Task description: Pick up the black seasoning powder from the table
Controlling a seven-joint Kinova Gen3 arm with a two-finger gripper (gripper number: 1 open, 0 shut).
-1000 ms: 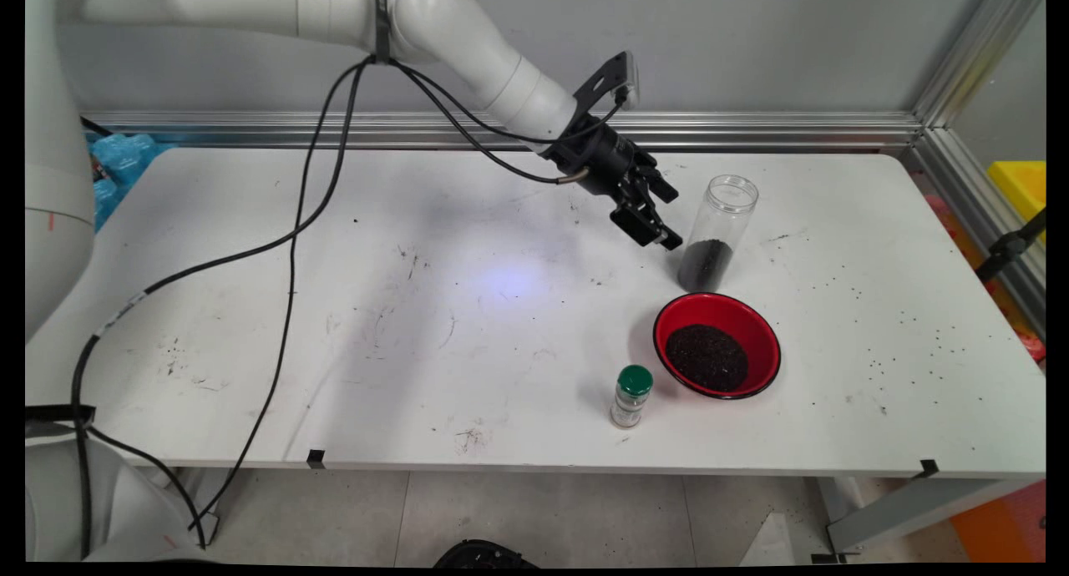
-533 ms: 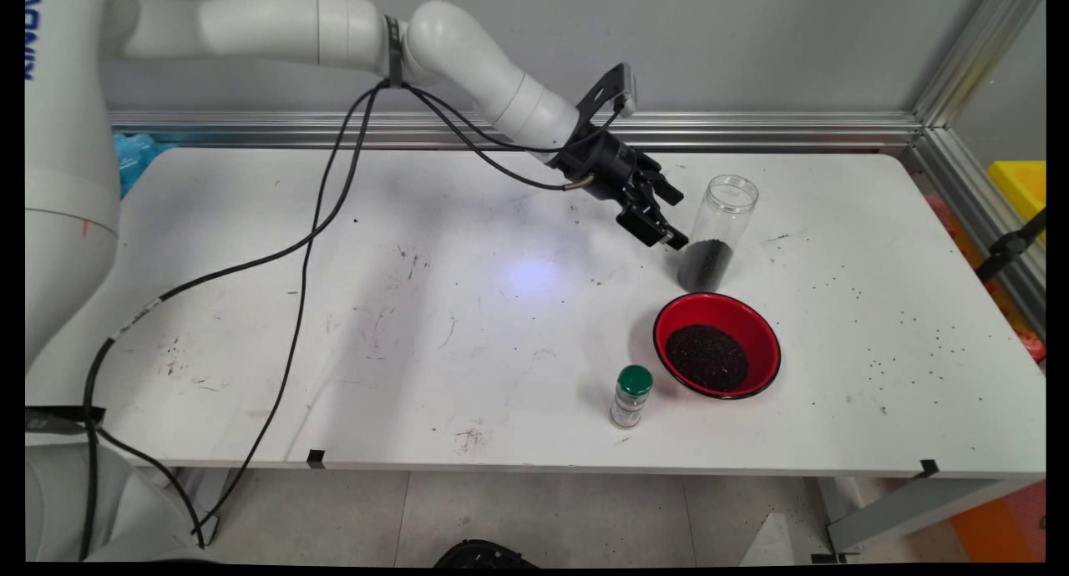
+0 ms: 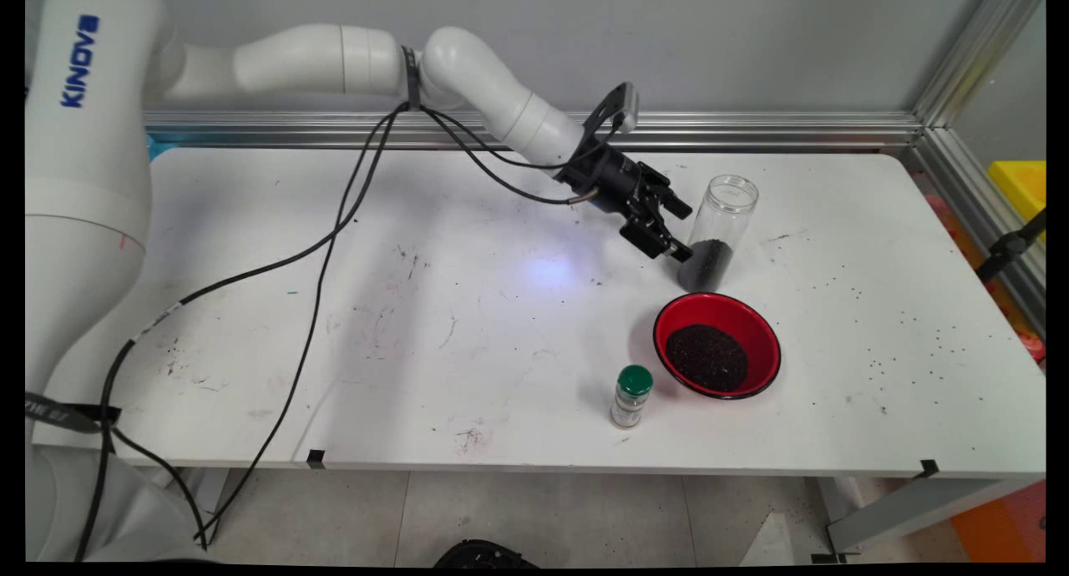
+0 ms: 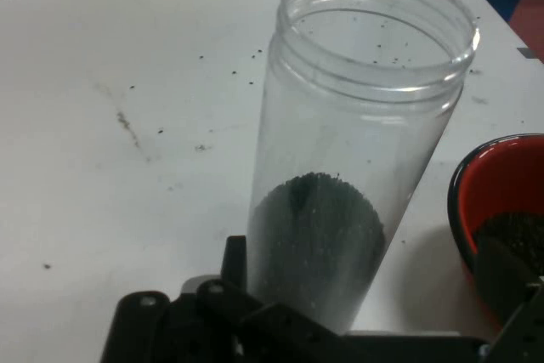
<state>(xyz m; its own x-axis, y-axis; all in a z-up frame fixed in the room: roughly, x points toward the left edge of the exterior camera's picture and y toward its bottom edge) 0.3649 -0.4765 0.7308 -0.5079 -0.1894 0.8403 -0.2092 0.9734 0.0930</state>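
Beside the jar: the black gripper [image 3: 678, 232] is reaching in from the jar's left side, tilted downward, with its fingers standing apart and nothing between their tips as seen from the main view.
Gripper (hand view): one finger [image 4: 234, 265] is showing at the jar's lower left and the other [image 4: 510, 282] at its lower right, so the jar's base is sitting between the spread fingers; whether either finger is touching the plastic I cannot tell.
Jar: the clear plastic jar [image 3: 718, 232] [image 4: 357, 150] is standing upright and lidless on the white table [image 3: 417, 309], holding a low heap of dark grains [image 4: 319, 244] at its bottom (the upper part is carrying only a few stuck specks).
Bowl: the red bowl [image 3: 756, 325] [image 4: 489, 184] is sitting just in front of the jar, toward the table's near edge, with a mound of the same dark grains inside.
Bottle: a small bottle with a green cap [image 3: 631, 396] is standing upright to the near left of the jar, just beside the bowl's left rim.
Table near the jar: loose dark grains are lying scattered to the jar's right.
Arm: black cables [image 3: 334, 225] are hanging from the white arm [image 3: 493, 100], well to the jar's left.
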